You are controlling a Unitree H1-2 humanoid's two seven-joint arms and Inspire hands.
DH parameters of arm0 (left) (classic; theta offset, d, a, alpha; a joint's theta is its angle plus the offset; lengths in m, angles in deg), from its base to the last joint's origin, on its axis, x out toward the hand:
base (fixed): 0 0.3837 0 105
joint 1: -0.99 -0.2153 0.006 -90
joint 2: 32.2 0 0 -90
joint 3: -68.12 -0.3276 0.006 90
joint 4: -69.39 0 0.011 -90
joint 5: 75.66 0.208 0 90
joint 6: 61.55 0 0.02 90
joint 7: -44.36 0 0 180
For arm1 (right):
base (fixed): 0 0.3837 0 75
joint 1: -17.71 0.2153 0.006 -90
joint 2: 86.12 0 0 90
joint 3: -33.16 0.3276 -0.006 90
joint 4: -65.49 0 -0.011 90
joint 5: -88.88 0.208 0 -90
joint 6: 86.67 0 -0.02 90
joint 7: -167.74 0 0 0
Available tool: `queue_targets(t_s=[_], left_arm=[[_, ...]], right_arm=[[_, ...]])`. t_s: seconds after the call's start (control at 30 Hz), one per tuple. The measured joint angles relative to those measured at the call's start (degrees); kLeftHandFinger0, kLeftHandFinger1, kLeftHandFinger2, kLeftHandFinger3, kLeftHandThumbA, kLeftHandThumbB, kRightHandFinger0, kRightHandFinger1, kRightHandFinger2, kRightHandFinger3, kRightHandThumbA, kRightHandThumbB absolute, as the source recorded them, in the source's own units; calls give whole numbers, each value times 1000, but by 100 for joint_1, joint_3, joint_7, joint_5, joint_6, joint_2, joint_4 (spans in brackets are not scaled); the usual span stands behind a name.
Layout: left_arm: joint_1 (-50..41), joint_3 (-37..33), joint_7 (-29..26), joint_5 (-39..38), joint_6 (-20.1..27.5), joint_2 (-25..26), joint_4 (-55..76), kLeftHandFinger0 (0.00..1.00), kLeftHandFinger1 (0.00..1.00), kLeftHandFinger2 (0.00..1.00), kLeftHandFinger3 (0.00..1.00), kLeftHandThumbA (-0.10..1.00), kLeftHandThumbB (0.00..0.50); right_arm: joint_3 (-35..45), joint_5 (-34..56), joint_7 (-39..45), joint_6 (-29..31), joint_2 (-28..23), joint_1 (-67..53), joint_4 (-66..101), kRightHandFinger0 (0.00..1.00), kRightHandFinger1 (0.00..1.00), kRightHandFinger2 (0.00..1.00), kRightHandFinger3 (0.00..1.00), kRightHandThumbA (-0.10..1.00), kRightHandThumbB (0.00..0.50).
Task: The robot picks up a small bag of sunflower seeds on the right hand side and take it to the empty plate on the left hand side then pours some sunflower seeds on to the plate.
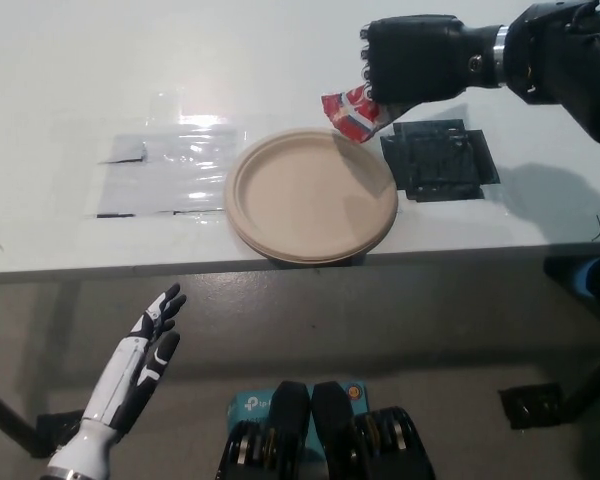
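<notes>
Black right hand, upper right of the frame, was clamped shut on the small red-and-white bag of sunflower seeds, fingers curled over its top while the rest of the packet hung out to the lower left. And look where that bag sat: just over the upper right rim of the tan plate, tilted, its loose end aimed toward the dish. That looked like a pouring hold, mouth down and over the target, though the plate's face showed no seeds that could be made out, so the pour itself did not look done. Just right of the plate, under the arm, lay a dark square mat, bare now, likely the spot the bag came from. Out to the left of the plate, a sheet of clear plastic lay flat on the white table, well clear of the action. Down in the lower left, below the table edge, the white left hand rested idle, fingers spread, holding nothing.
</notes>
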Motion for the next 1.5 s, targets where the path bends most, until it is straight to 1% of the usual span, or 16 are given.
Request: queue_targets(t_s=[0.1, 0.17, 0.2, 0.23, 0.3, 0.37, 0.57, 0.77, 0.93, 1.2, 1.3, 1.33, 1.37, 1.4, 1.43, 1.5], left_arm=[[-17, 1, 0, 7, -1, -1, 15, 1000, 1000, 1000, 1000, 1000, 126], [-42, 1, 0, 19, -4, -1, 33, 1000, 1000, 1000, 1000, 1000, 147], [-55, 1, 0, 22, -10, -1, 46, 1000, 1000, 1000, 1000, 1000, 151], [-65, 0, 0, 26, -17, -3, 59, 1000, 1000, 1000, 1000, 1000, 159], [-76, -1, 0, 37, -31, -9, 87, 1000, 1000, 1000, 1000, 1000, 168], [-76, 1, 0, 43, -35, -9, 110, 1000, 1000, 1000, 1000, 1000, 163], [-76, 7, 0, 39, -82, -14, 238, 1000, 1000, 1000, 1000, 1000, 192], [-59, 10, 1, 36, -153, -11, 291, 1000, 1000, 1000, 1000, 1000, 179], [-36, 11, 1, 36, -195, -9, 305, 1000, 1000, 1000, 1000, 1000, 185], [-23, 8, 1, 34, -219, -4, 303, 1000, 1000, 1000, 1000, 1000, 182], [-23, 6, 1, 34, -219, -5, 303, 1000, 1000, 1000, 1000, 1000, 170], [-23, 5, 1, 37, -219, -4, 302, 1000, 1000, 1000, 1000, 1000, 175], [-23, 2, 0, 40, -218, -5, 302, 1000, 1000, 1000, 1000, 1000, 175], [-24, 0, 0, 41, -218, -5, 302, 1000, 1000, 1000, 1000, 1000, 170], [-25, -2, 0, 42, -218, -7, 300, 1000, 1000, 1000, 1000, 1000, 167], [-34, -4, -1, 45, -218, -15, 297, 1000, 1000, 1000, 1000, 1000, 156]], right_arm=[[-21, -42, -1, 0, 12, 2, 5, 0, 0, 4, 20, 58, 349], [-43, -75, -6, 6, 15, 0, 45, 0, 0, 121, 6, 174, 111], [-29, -73, 10, 22, 14, -2, 76, 0, 0, 236, 45, 235, 67], [26, -57, 61, 64, 13, -7, 133, 0, 1, 262, 106, 329, 76], [93, -35, 157, 137, 13, -10, 230, 0, 0, 251, 163, 32, 290], [85, -22, 212, 194, 13, -9, 298, 0, 0, 208, 125, 21, 412], [52, 47, 573, 296, 0, -32, 588, 0, 0, 208, 42, 96, 299], [59, 104, 809, 348, -29, -51, 715, 0, 0, 227, 1, -48, 321], [49, 106, 901, 376, -29, -51, 693, 0, 0, 209, 0, 32, 363], [86, 119, 997, 388, -26, -51, 602, 0, 0, 170, 0, -58, 388], [174, 132, 990, 347, -15, -56, 527, 0, 1, 266, 117, 12, 411], [317, 167, 989, 289, -1, -83, 466, 36, 199, 434, 385, 111, 372], [517, 225, 1000, 205, 18, -128, 400, 391, 617, 857, 699, 227, 388], [716, 295, 1048, 128, 35, -181, 377, 787, 923, 1000, 1000, 318, 377], [889, 362, 1146, 48, 53, -237, 372, 955, 1000, 1000, 1000, 468, 389], [1362, 540, 1417, -196, 113, -462, 394, 1000, 1000, 1000, 1000, 617, 440]])
